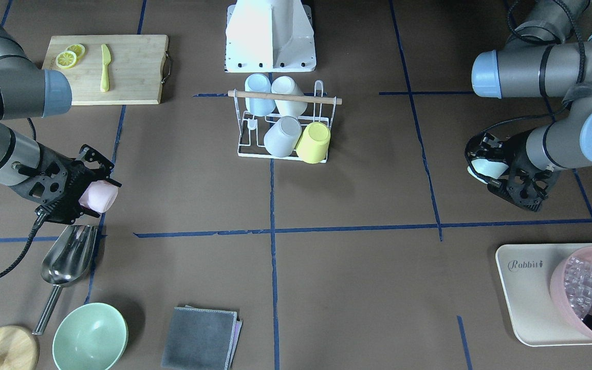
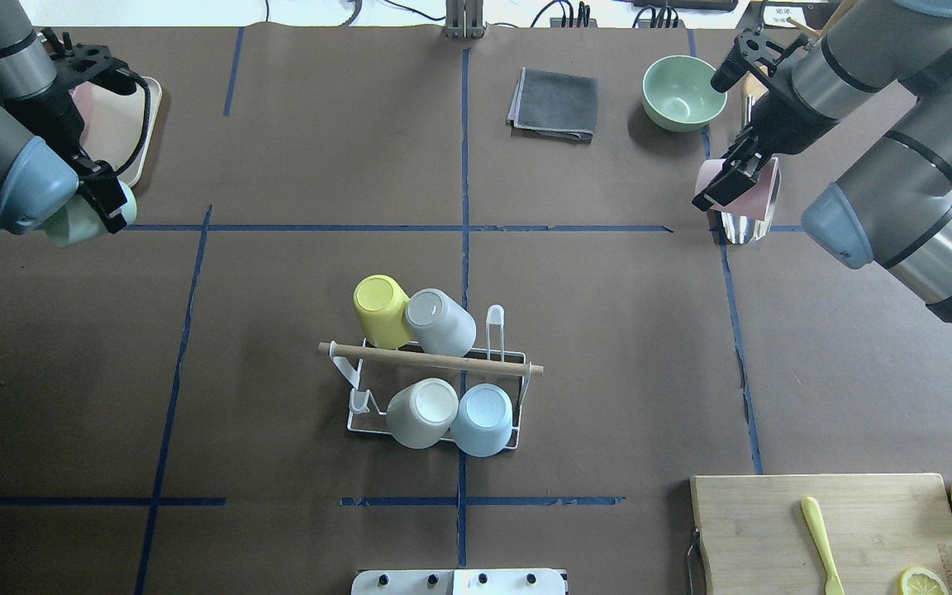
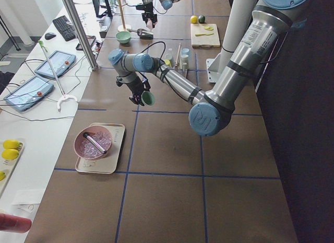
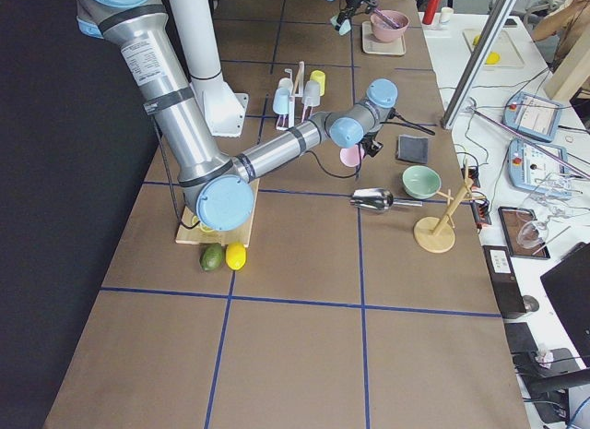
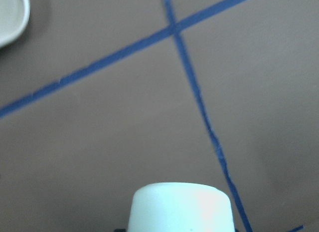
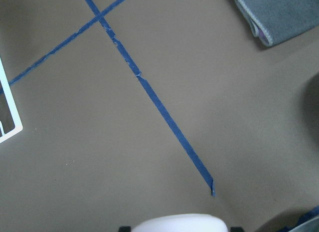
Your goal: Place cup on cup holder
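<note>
Closed, in the left gripper (image 1: 485,163) at the right edge of the front-facing view, on a small pale mint-green tumbler cup (image 1: 488,169), carried clear of the table. Closed likewise, in the right gripper (image 1: 94,191) at the left edge, on a matching pale pink tumbler cup (image 1: 103,198), near a shiny steel scoop (image 1: 70,254). Well apart from both, at upper centre: the white wire cup holder with a light wooden rod handle (image 1: 283,96), already loaded with four upturned cups (image 1: 282,136), yellow, grey, cream and light blue. Seems to leave two bare prongs (image 1: 319,92), one toward each end of the rack.

Probably light, stiff and thin-walled, with a smooth, rather slippery skin and no handle to hook. Best taken across the side wall, with the mouth left free to slide down over a prong. Little risk of breakage; more of slipping in the grip or nudging the light rack.
</note>
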`<control>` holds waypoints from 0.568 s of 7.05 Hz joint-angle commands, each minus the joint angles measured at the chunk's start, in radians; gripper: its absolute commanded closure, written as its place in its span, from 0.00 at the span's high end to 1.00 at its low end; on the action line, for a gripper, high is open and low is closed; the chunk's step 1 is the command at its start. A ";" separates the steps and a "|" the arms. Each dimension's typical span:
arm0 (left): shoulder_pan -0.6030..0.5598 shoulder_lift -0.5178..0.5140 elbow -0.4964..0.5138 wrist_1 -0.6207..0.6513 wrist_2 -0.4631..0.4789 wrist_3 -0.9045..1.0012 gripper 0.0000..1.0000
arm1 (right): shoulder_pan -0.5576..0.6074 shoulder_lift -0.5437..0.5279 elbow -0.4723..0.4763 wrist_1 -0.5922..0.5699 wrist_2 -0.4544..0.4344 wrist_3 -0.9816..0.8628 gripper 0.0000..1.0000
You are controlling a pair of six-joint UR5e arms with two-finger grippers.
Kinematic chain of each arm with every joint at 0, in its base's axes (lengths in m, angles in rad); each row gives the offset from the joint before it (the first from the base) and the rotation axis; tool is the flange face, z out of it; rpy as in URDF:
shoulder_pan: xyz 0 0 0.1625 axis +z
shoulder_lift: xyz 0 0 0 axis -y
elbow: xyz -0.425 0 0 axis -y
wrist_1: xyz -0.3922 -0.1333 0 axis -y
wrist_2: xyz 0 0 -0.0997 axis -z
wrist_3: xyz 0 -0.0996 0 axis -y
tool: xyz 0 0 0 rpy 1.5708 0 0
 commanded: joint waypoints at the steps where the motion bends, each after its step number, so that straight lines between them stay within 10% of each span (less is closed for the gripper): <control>1: 0.019 0.031 -0.010 -0.279 -0.002 -0.072 0.06 | 0.001 0.052 -0.005 0.059 0.001 0.003 0.00; 4: 0.030 0.102 -0.101 -0.634 0.001 -0.181 0.06 | 0.001 0.060 -0.011 0.322 -0.028 0.064 0.00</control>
